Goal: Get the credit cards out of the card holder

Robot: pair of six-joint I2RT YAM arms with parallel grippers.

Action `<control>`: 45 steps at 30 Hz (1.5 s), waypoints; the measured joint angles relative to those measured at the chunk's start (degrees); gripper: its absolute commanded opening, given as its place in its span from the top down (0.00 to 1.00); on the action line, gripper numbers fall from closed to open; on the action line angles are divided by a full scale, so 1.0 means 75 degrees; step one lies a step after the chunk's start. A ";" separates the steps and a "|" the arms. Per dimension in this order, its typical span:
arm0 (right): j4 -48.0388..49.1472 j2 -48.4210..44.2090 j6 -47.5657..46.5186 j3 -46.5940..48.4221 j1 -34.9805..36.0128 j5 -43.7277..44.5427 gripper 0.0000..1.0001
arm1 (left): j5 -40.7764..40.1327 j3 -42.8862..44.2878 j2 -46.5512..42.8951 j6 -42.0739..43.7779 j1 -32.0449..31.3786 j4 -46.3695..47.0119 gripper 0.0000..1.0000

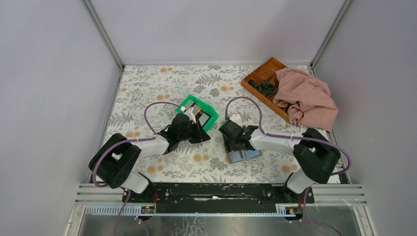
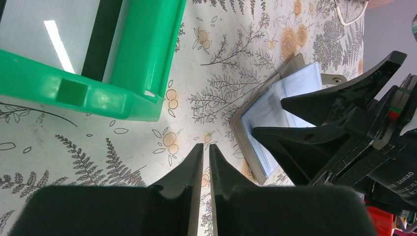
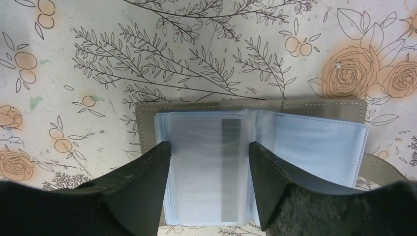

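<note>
Item 1, card holder [image 3: 314, 142]: lay open flat on your floral table [image 3: 147, 49], clear sleeves [image 3: 319, 162] facing up, directly beneath the right gripper [image 3: 209, 147].
Item 2, right gripper: released, its jaws spread to either side of one page holding a striped credit card [image 3: 201, 167].
Item 3, left gripper [image 2: 205, 147]: you had it pinched almost closed and empty, near the green bin [image 2: 147, 54], where a second credit card [image 2: 44, 39] lay.
</note>
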 measured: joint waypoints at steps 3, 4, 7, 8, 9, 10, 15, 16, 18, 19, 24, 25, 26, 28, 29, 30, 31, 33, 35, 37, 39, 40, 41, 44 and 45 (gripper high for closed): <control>0.0003 0.0026 0.0032 0.0017 0.0012 0.0009 0.48 | 0.0000 0.0000 0.0000 0.0000 0.0000 0.0000 0.85; 0.0000 0.0029 0.0044 0.0017 0.0012 0.0026 0.53 | -0.0003 0.0000 0.0000 0.0000 0.0000 0.0000 0.85; 0.0009 0.0029 0.0082 0.0020 0.0012 0.0058 0.63 | 0.0000 0.0000 0.0000 0.0000 0.0000 0.0000 0.85; 0.0012 0.0029 0.0082 0.0020 0.0012 0.0058 0.68 | 0.0000 0.0000 0.0000 0.0000 0.0000 0.0000 0.85; 0.0012 0.0029 0.0096 0.0020 0.0012 0.0058 0.72 | 0.0000 0.0000 0.0000 0.0000 0.0000 0.0000 0.85; 0.0012 0.0029 0.0108 0.0020 0.0012 0.0058 0.75 | -0.0003 0.0000 0.0000 0.0000 0.0000 0.0000 0.85; 0.0023 0.0000 0.0149 0.0012 0.0012 0.0050 0.89 | 0.0000 0.0000 0.0000 0.0000 0.0000 0.0000 0.85; 0.0061 -0.0017 0.0169 -0.0012 0.0012 0.0032 0.91 | -0.0003 0.0000 0.0000 0.0000 0.0000 0.0000 0.85; 0.0131 -0.0076 0.0195 -0.0067 0.0012 0.0000 0.92 | -0.0003 0.0000 0.0000 0.0000 0.0000 0.0000 0.85; 0.0154 -0.0119 0.0210 -0.0102 0.0012 -0.0020 0.93 | 0.0000 0.0000 0.0000 0.0000 0.0000 0.0000 0.85; 0.0187 -0.0396 0.0309 -0.0245 0.0012 -0.0210 0.95 | 0.0000 0.0000 0.0000 0.0000 0.0000 0.0000 0.85; 0.0198 -0.0437 0.0323 -0.0248 0.0012 -0.0227 0.96 | 0.0000 0.0000 0.0000 0.0000 0.0000 0.0000 0.85; 0.0213 -0.0475 0.0341 -0.0248 0.0012 -0.0259 0.96 | 0.0000 0.0000 0.0000 0.0000 0.0000 0.0000 0.85; 0.0312 -0.0574 0.0382 -0.0286 0.0012 -0.0347 0.96 | 0.0000 0.0000 0.0003 0.0000 0.0000 0.0000 0.85; 0.0367 -0.0621 0.0393 -0.0312 0.0009 -0.0405 0.96 | -0.0003 0.0000 0.0003 0.0000 0.0000 0.0000 0.85; 0.0408 -0.0667 0.0373 -0.0341 0.0003 -0.0443 0.97 | 0.0000 0.0000 0.0003 0.0000 0.0000 0.0000 0.85; 0.0475 -0.0734 0.0455 -0.0396 -0.0015 -0.0530 0.97 | 0.0000 0.0000 0.0003 0.0000 0.0000 0.0000 0.85; 0.0548 -0.0839 0.0475 -0.0472 -0.0052 -0.0621 0.95 | 0.0000 0.0000 0.0003 0.0000 0.0000 0.0000 0.85; 0.0580 -0.0874 0.0487 -0.0493 -0.0090 -0.0682 0.83 | 0.0000 0.0000 0.0003 0.0000 0.0000 0.0000 0.85; 0.0606 -0.0874 0.0507 -0.0493 -0.0119 -0.0743 0.60 | 0.0000 0.0000 0.0003 0.0000 0.0000 0.0000 0.85; 0.0621 -0.0874 0.0519 -0.0493 -0.0125 -0.0755 0.50 | 0.0029 0.0000 0.0003 0.0000 0.0000 0.0009 0.85; 0.0632 -0.0874 0.0501 -0.0493 -0.0131 -0.0752 0.49 | 0.0052 0.0000 0.0003 0.0000 0.0000 0.0017 0.85; 0.0644 -0.0883 0.0481 -0.0493 -0.0131 -0.0752 0.49 | 0.0090 0.0000 0.0003 0.0000 0.0000 0.0044 0.85; 0.0673 -0.1020 0.0379 -0.0493 -0.0131 -0.0743 0.49 | 0.0140 0.0000 0.0000 0.0000 -0.0082 0.0219 0.84; 0.0691 -0.1102 0.0344 -0.0493 -0.0131 -0.0740 0.51 | 0.0108 0.0000 -0.0017 0.0009 -0.0125 0.0248 0.84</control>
